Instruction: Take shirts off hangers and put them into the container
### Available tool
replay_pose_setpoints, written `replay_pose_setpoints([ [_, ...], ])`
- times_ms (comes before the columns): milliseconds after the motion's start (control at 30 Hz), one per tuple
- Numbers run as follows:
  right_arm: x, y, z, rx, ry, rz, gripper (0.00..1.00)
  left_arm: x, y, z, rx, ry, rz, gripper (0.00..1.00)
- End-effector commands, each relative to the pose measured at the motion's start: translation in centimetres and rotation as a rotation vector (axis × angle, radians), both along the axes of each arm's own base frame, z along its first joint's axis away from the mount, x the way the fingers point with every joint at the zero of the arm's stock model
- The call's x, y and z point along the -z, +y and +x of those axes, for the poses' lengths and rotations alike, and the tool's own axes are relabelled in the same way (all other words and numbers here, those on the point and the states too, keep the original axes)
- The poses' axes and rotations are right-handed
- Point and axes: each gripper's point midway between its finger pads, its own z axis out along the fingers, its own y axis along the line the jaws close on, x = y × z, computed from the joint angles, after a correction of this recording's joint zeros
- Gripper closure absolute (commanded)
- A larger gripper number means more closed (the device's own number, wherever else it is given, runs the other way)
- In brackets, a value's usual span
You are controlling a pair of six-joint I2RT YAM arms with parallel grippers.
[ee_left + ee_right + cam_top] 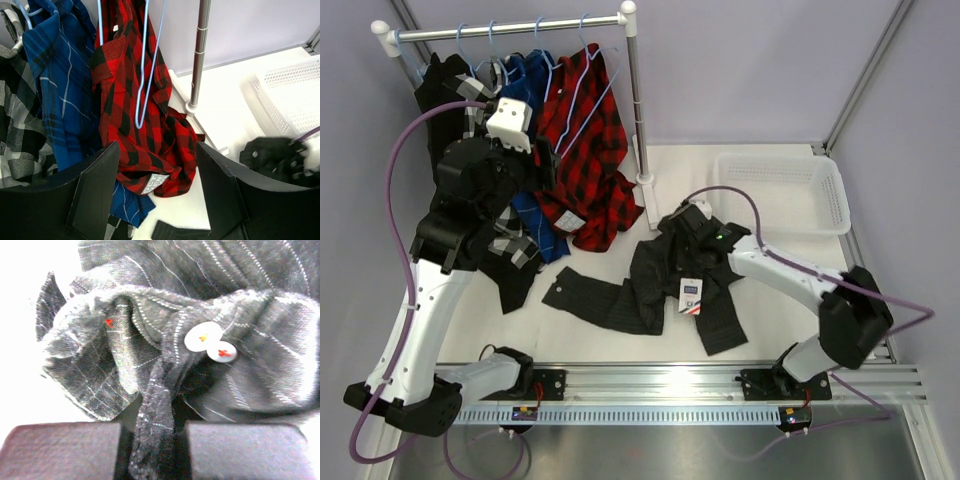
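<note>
**Right claw clenched on charcoal shirt; basket unfilled**

Right gripper (152, 452), nearest my wrist lens, is clenched on a fold of the charcoal grey pinstriped shirt (150, 345), just beside two white buttons (202, 337). That shirt lies crumpled on the white table (600, 340), off any hanger. It is near the shallow white perforated plastic basket (785, 195) but not in it, and the basket holds nothing.

I judge the step in hand to be carrying this first shirt to the basket. The next move calls for a lift that lets the trailing sleeves clear the basket wall, then a release over it.

Further off, the left gripper (157, 190) is partly closed. It faces the red-black plaid shirt (145, 145), which hangs on a thin light-blue wire hanger (137, 120) from the white-and-metal rail (510, 30). Beside it hang the blue thin-checked shirt (60, 85), the black-white check shirt (15, 115) and the plain black shirt (440, 80).
</note>
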Motion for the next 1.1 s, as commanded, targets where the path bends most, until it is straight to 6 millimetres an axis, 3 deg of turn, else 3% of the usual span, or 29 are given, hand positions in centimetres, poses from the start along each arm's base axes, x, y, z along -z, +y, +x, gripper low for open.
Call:
replay_pose_setpoints([
  [0,-13.0,0.8,3.1,-0.058,-0.320,0.117,1.00,-1.5,-0.3,-0.4,0.026,-0.048,-0.012,0.33],
  [33,-16.8,0.6,4.2,-0.049,-0.395,0.137,1.00,-1.5,-0.4,-0.3,0.031,-0.047,-0.016,0.33],
  [67,-18.5,-0.4,4.5,-0.028,-0.428,0.116,1.00,-1.5,-0.4,-0.3,0.033,-0.048,-0.018,0.33],
  [100,-22.5,-0.8,5.2,-0.015,-0.504,0.144,1.00,-1.5,-0.5,-0.3,0.035,-0.045,-0.019,0.33],
  [167,-25.9,-2.7,6.3,0.036,-0.575,0.152,1.00,-1.4,-0.6,-0.4,0.040,-0.042,-0.025,0.33],
  [200,-29.5,-3.4,6.6,0.052,-0.646,0.190,1.00,-1.5,-0.6,-0.5,0.043,-0.043,-0.027,0.33],
  [267,-33.1,-4.9,7.2,0.075,-0.714,0.228,1.00,-1.4,-0.7,-0.6,0.047,-0.043,-0.029,0.33],
  [300,-36.8,-5.6,7.1,0.080,-0.788,0.259,1.00,-1.4,-0.7,-0.6,0.047,-0.043,-0.029,0.33],
  [367,-40.1,-6.9,7.3,0.101,-0.858,0.267,1.00,-1.4,-0.7,-0.6,0.050,-0.042,-0.030,0.33],
  [400,-43.6,-7.6,7.0,0.108,-0.931,0.290,1.00,-1.4,-0.7,-0.6,0.050,-0.041,-0.029,0.33],
  [467,-46.6,-8.9,6.8,0.131,-0.997,0.296,1.00,-1.5,-0.7,-0.6,0.050,-0.045,-0.031,0.33],
  [500,-49.4,-10.1,6.7,0.162,-1.061,0.300,1.00,-1.4,-0.7,-0.6,0.050,-0.044,-0.030,0.33],
  [600,-52.4,-11.7,7.4,0.218,-1.134,0.289,1.00,-1.3,-0.8,-0.6,0.050,-0.041,-0.029,0.33],
  [633,-55.4,-13.2,6.4,0.248,-1.210,0.309,1.00,-1.2,-0.9,-0.5,0.046,-0.029,-0.055,0.33],
  [700,-58.1,-14.6,5.8,0.289,-1.291,0.302,1.00,-1.2,-1.4,-0.7,0.076,-0.024,-0.063,0.34],
  [833,-60.7,-17.8,5.2,0.404,-1.401,0.269,1.00,-1.0,-1.6,-0.8,0.083,-0.014,-0.076,0.34],
  [867,-62.2,-18.6,4.1,0.428,-1.461,0.288,1.00,-0.8,-1.7,-0.8,0.086,-0.009,-0.076,0.34],
  [1067,-60.2,-22.3,5.8,0.554,-1.445,0.099,1.00,-0.4,-1.8,-0.9,0.090,0.002,-0.081,0.34],
])
